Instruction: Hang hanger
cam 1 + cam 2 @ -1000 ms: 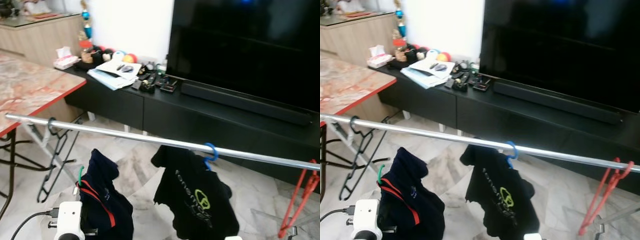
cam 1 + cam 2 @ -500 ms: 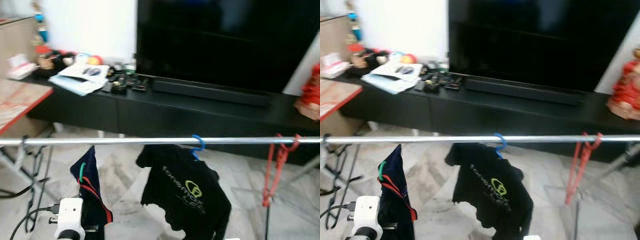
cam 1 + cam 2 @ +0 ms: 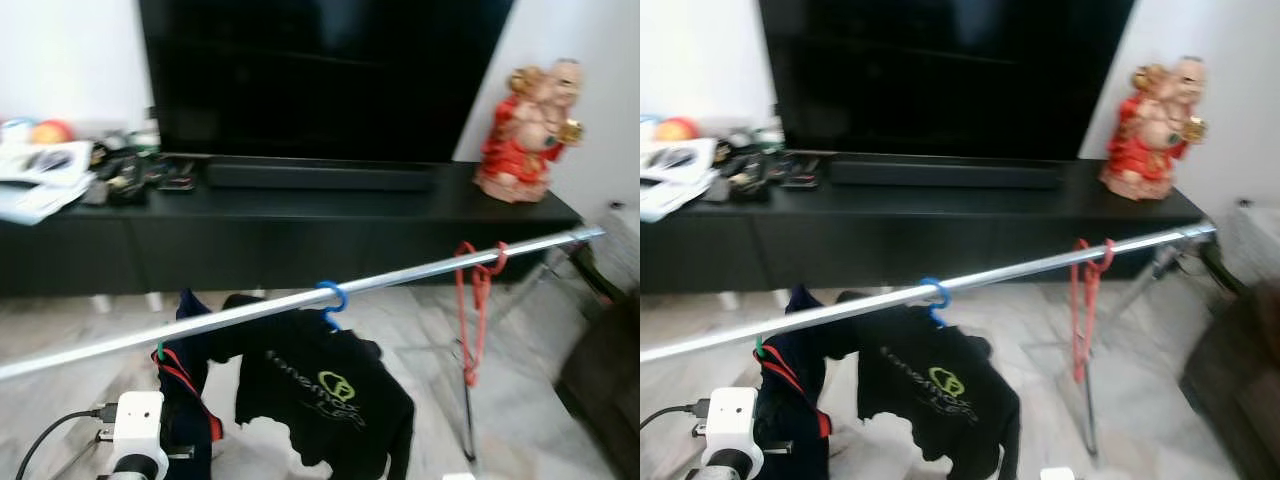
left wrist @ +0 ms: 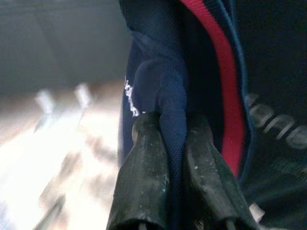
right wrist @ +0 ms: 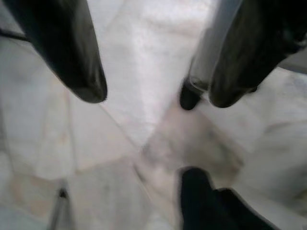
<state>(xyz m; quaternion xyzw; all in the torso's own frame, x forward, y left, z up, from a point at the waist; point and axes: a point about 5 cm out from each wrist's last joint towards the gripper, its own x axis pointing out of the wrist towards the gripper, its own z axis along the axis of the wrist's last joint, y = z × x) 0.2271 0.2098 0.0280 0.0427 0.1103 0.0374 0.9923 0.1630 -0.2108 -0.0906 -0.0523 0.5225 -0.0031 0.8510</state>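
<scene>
A silver rail [image 3: 400, 277] slants across the room before me. On it hang a black T-shirt [image 3: 325, 395] by a blue hanger hook [image 3: 331, 296], and an empty red hanger [image 3: 476, 300] further right. A navy garment with a red stripe [image 3: 185, 400] sits on a green hanger [image 3: 160, 349], whose hook top reaches the rail; whether it is over the rail I cannot tell. My left gripper [image 4: 172, 129] is shut on a fold of the navy garment, with its white wrist camera [image 3: 136, 427] below the rail. My right gripper [image 5: 158, 96] is open, pointing down at the marble floor.
Behind the rail stands a long black TV console [image 3: 300, 225] with a large TV [image 3: 320, 70], a red figurine [image 3: 525, 130] at its right end and papers [image 3: 35, 180] at its left. A dark sofa edge [image 3: 605, 390] lies at the right. The rack's leg [image 3: 466, 420] stands under the red hanger.
The camera has swung right: the marble table and black hangers have left the picture, and the figurine and the rail's right end have come in. My left gripper still holds the navy garment.
</scene>
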